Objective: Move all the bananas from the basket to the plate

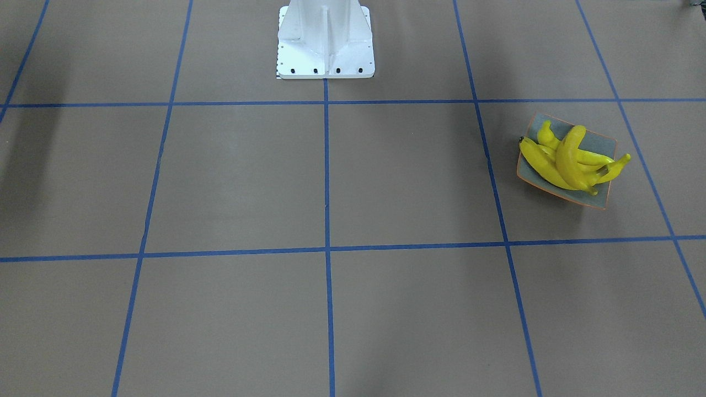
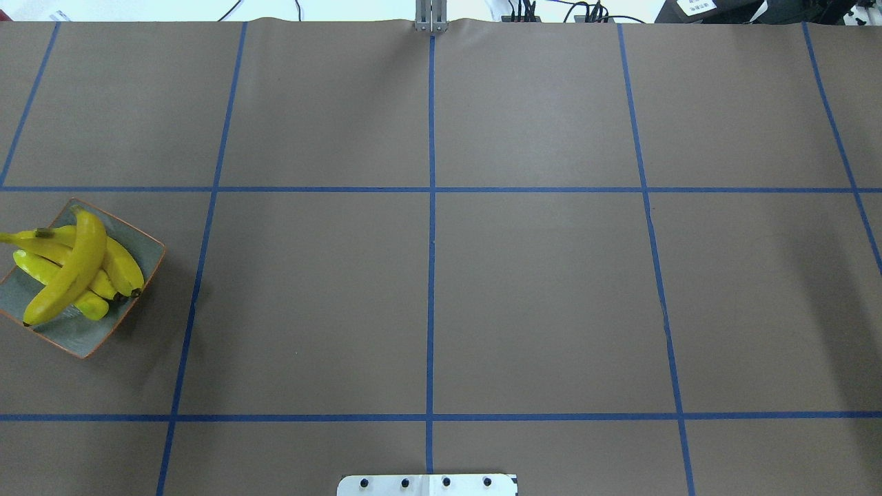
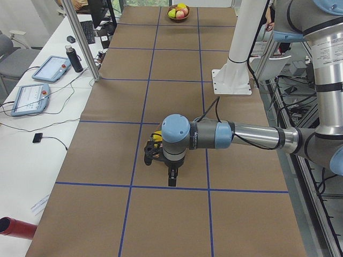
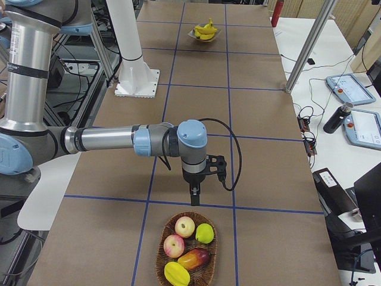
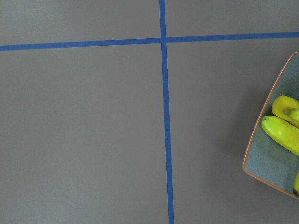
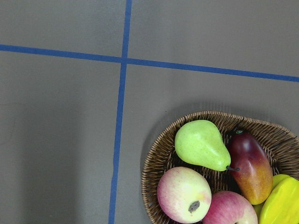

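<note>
Several yellow bananas (image 2: 69, 272) lie piled on the square grey-green plate (image 2: 76, 334) at the table's left side. They also show in the front-facing view (image 1: 568, 160) and at the right edge of the left wrist view (image 5: 282, 133). In the exterior left view my left gripper (image 3: 171, 181) hangs pointing down over the table beside the plate, which the wrist mostly hides. In the exterior right view my right gripper (image 4: 194, 199) hangs pointing down just behind the woven basket (image 4: 187, 250). I cannot tell whether either gripper is open or shut.
The basket (image 6: 154, 158) holds two apples, a green pear (image 6: 202, 144), a mango and a yellow starfruit; I see no banana in it. The white robot base (image 1: 325, 41) stands at the table's robot side. Blue tape lines grid the brown table.
</note>
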### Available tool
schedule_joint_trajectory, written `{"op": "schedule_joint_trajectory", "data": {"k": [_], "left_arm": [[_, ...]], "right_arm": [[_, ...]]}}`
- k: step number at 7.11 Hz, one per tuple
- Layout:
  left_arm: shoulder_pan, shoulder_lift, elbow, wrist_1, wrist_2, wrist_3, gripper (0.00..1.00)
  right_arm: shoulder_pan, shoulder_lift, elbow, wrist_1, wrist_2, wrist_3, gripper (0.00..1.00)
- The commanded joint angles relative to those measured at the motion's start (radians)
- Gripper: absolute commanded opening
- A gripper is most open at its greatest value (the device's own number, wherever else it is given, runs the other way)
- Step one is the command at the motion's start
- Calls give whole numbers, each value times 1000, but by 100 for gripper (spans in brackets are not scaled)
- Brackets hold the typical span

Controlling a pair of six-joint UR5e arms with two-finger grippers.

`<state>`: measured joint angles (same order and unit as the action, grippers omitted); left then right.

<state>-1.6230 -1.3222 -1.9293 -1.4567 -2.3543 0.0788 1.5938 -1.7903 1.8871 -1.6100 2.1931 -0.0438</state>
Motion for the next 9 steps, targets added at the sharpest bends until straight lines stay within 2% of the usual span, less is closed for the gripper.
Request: {"op": "schedule_joint_trajectory", "data": {"k": [1,9], "left_arm": [[0,15,-4,1,0,-1,100],[2,18,0,-1,1,-1,100]], "right_arm": [[0,-12,-3,2,42,-1,100],[-2,-21,-3,2,54,-2,100]]}}
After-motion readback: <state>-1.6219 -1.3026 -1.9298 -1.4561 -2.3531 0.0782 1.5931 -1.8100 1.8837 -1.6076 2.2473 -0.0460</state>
